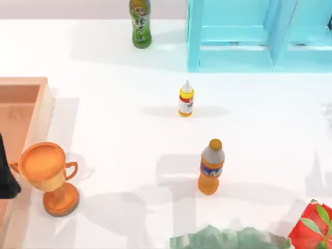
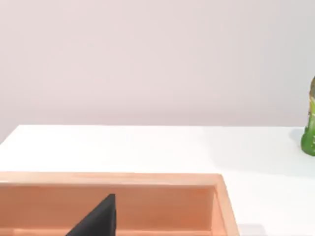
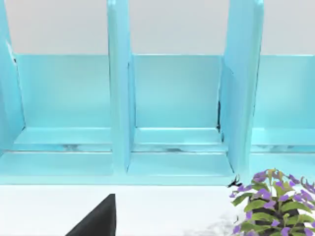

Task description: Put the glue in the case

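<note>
The glue [image 1: 186, 99], a small yellow bottle with a white pointed cap, stands upright near the middle of the table with nothing touching it. The case [image 1: 194, 36] is a large cyan cabinet at the back right; its upright dividers [image 3: 119, 88] and open compartments face the right wrist camera. My left arm [image 1: 5, 176] is parked at the left edge over the wooden box, far from the glue. A dark part of my left gripper [image 2: 98, 221] sits above that box. A dark part of my right gripper [image 3: 98, 221] hangs in front of the case.
A green tea bottle [image 1: 140, 23] stands at the back, left of the case. An orange soda bottle [image 1: 211, 166] stands in front of the glue. A tan wooden box [image 1: 21, 114] and a trophy [image 1: 49, 176] are at the left. Red flowers [image 1: 311, 228], greenery [image 1: 228, 239] and a purple plant [image 3: 275, 201] are at the front.
</note>
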Available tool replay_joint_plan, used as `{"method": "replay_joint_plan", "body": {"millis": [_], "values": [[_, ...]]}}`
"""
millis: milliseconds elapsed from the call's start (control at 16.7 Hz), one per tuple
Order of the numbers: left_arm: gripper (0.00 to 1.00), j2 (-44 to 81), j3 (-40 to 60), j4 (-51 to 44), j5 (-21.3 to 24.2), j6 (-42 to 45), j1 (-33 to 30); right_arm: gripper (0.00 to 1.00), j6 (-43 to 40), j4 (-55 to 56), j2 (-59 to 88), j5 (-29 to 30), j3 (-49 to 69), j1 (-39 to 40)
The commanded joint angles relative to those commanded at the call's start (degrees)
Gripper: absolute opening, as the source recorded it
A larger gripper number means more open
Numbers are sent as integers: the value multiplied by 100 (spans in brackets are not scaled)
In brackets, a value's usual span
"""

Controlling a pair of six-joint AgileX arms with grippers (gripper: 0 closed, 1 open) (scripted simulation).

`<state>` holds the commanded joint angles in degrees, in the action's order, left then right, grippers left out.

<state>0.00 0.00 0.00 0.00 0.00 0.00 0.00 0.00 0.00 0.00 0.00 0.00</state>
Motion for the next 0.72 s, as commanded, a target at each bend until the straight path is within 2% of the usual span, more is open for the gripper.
{"method": "replay_joint_plan", "body": {"millis": [180, 360, 540, 720], "values": [[100, 58, 50, 7, -23, -30, -34, 100, 0, 0, 0, 0, 0, 0], [100, 593, 485, 57, -240, -304, -353, 100, 0, 0, 0, 0, 0, 0], [100, 1658, 1252, 118, -636, -766, -955, 100, 0, 0, 0, 0, 0, 0], [100, 3241, 2177, 166, -1144, -1301, -1697, 100, 0, 0, 0, 0, 0, 0]]}}
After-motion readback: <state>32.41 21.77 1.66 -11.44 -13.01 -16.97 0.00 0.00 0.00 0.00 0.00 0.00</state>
